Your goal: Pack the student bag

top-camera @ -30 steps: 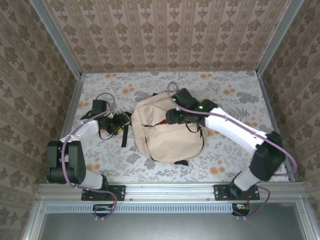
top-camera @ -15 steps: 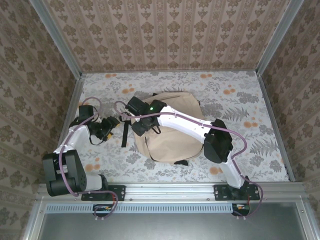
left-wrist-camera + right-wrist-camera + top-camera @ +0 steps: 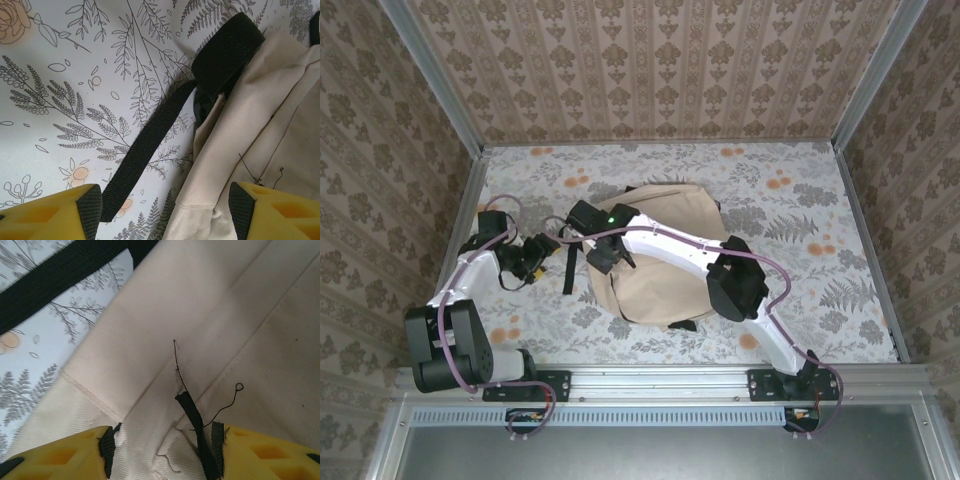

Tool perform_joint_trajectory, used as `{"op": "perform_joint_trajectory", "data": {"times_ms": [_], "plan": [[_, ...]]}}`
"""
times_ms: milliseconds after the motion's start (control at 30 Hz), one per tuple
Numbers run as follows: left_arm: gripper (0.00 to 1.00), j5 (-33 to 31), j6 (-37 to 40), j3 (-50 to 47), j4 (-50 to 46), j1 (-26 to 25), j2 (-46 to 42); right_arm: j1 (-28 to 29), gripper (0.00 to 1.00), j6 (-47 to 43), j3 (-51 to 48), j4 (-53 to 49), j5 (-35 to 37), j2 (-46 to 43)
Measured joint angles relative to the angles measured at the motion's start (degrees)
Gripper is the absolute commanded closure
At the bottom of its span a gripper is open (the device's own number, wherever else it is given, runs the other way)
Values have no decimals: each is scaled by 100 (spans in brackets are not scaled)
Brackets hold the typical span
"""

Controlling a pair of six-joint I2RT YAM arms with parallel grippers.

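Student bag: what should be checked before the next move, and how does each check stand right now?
1. Left gripper open, empty: ok.
2. Black strap lying loose below it, ungripped: ok.
3. Right gripper over the student bag, straddling a seam fold and black tab: ok.
4. Right gripper's hold on that fabric: cannot tell.
5. Bag's opening unzipped for packing: cannot tell.
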Motion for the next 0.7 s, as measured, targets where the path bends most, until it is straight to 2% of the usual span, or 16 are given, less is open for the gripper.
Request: {"op": "perform_joint_trajectory", "data": {"times_ms": [267,367,467,633,700], "plan": [[29,-2,0,0,-2,0,0,0,47,-151,136,-20,520,249],[29,0,2,0,-7,0,0,0,52,-210,153,-20,680,291],[29,0,2,0,-17,0,0,0,59,-258,164,-26,804,291],[29,0,2,0,-22,0,0,0,78,-271,188,-44,1010,291],[29,2,2,0,-22,0,0,0,83,-269,188,-42,1075,291]]}}
